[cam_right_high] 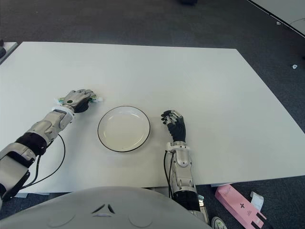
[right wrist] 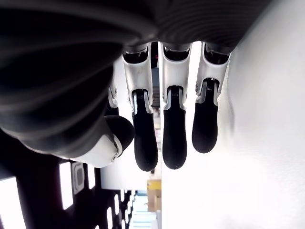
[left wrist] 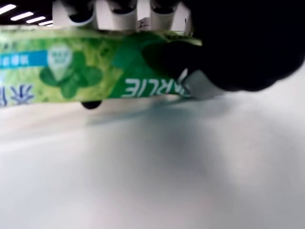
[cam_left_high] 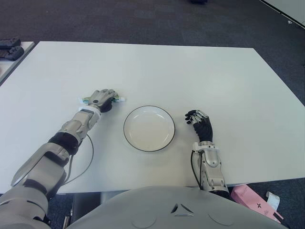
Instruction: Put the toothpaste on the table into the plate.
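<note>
Left eye view: left hand (cam_left_high: pixel 102 98) is around toothpaste (left wrist: pixel 71 71) on white table (cam_left_high: pixel 190 71); right hand (cam_left_high: pixel 200 124) relaxed.

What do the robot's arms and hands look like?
Both arms are silver-grey metal with black joints. The left hand has a grey back; a thin black cable loops beside its forearm. The right hand has black fingers with white knuckle pieces.

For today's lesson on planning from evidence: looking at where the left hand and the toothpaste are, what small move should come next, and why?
Probably closing the fingers on the toothpaste. The left hand is curled over the toothpaste, which lies low on the table, left of the plate. Gripping it first would likely let the hand lift it over the rim. The right hand shows right of the plate, holding nothing.
</note>
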You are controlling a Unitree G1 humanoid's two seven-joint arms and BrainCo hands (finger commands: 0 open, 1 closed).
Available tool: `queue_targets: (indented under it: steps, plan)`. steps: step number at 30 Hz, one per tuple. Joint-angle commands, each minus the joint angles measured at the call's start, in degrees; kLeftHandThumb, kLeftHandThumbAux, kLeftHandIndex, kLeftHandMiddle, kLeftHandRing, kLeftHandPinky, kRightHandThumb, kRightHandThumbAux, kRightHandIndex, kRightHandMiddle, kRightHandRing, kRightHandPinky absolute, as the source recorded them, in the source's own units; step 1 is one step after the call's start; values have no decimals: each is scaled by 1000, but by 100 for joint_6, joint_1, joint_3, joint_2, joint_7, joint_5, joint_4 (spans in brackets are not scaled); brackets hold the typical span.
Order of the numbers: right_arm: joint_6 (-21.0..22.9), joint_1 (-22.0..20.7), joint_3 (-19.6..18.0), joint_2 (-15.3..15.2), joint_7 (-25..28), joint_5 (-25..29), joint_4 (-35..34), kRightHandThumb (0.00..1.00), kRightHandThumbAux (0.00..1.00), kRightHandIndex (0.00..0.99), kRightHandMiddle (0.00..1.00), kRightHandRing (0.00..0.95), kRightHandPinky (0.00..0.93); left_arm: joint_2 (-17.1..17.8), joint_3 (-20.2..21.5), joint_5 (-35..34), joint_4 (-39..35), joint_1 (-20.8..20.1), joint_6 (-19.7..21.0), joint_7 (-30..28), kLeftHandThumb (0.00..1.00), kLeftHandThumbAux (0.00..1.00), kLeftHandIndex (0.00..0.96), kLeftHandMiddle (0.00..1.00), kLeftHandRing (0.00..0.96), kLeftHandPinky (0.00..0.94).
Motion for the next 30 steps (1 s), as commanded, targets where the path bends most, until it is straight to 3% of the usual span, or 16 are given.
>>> queue_targets:
  steps: [1, 20, 30]
  plan:
    - [157, 130, -33, 11, 16, 62, 218, 709, 730, 430, 504, 500, 503, -213, -196, -77, 459, 562, -263, -274, 851, 669, 397, 543, 855, 842]
    - [213, 123, -10, -1, -73, -12, 186, 710, 731, 430, 501, 501, 509, -223, 260, -480, 331, 635, -11, -232, 851, 669, 398, 534, 839, 790]
    - [234, 145, 13, -6, -51, -5, 143, 710, 731, 430, 499, 497, 506, -38, 715, -672, -711, 874, 461, -430, 850, 669, 396, 534, 844, 811]
